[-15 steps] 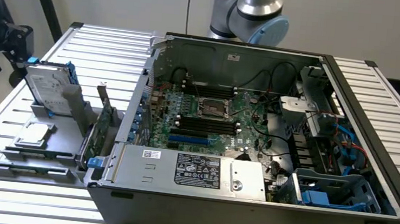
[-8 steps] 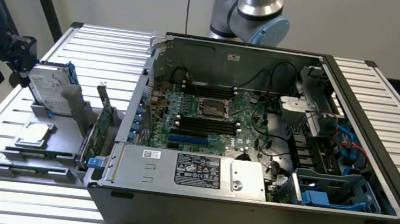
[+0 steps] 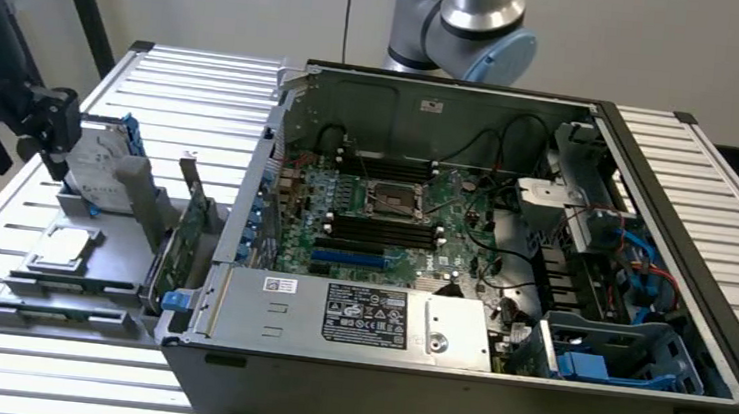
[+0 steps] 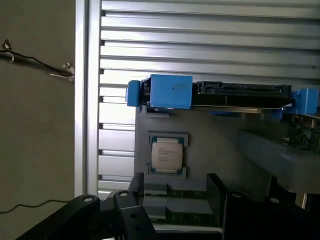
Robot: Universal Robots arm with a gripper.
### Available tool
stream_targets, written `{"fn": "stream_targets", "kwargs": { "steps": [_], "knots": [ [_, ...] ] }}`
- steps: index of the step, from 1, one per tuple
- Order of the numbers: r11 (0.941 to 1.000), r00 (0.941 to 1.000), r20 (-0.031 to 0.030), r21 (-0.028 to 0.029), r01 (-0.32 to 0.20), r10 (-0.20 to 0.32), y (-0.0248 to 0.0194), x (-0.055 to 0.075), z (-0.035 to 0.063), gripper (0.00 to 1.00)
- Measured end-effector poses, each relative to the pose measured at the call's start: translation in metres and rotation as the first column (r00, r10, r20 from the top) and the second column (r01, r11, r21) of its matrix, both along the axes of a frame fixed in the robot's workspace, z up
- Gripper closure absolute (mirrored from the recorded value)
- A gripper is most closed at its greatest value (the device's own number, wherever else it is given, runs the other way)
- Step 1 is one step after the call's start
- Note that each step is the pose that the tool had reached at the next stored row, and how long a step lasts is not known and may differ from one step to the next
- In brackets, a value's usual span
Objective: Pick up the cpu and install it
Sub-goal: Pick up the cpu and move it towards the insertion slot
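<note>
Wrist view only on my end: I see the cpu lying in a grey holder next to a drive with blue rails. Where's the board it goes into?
Observer: The motherboard lies inside an open computer case, which stands to the exterior view's right of the grey holder with the cpu.
Operator: Is the socket free?
Observer: The socket, near the middle of the board, shows a dark square inside a metal frame. It looks unoccupied, with no chip seated in it.
</note>
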State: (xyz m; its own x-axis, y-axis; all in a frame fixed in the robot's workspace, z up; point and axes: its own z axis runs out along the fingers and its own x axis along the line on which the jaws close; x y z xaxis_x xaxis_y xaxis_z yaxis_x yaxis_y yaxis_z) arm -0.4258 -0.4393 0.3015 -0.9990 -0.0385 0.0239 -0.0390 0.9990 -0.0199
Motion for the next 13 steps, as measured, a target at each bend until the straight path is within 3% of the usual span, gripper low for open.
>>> {"fn": "stream_targets", "kwargs": {
  "steps": [5,13],
  "knots": [
    [1.0,1.0,0.0,0.0,0.0,0.0,-0.0046,0.003,-0.009,0.38],
    [1.0,1.0,0.0001,0.0001,0.0,0.0,-0.0057,0.003,-0.0236,0.38]
  ]
}}
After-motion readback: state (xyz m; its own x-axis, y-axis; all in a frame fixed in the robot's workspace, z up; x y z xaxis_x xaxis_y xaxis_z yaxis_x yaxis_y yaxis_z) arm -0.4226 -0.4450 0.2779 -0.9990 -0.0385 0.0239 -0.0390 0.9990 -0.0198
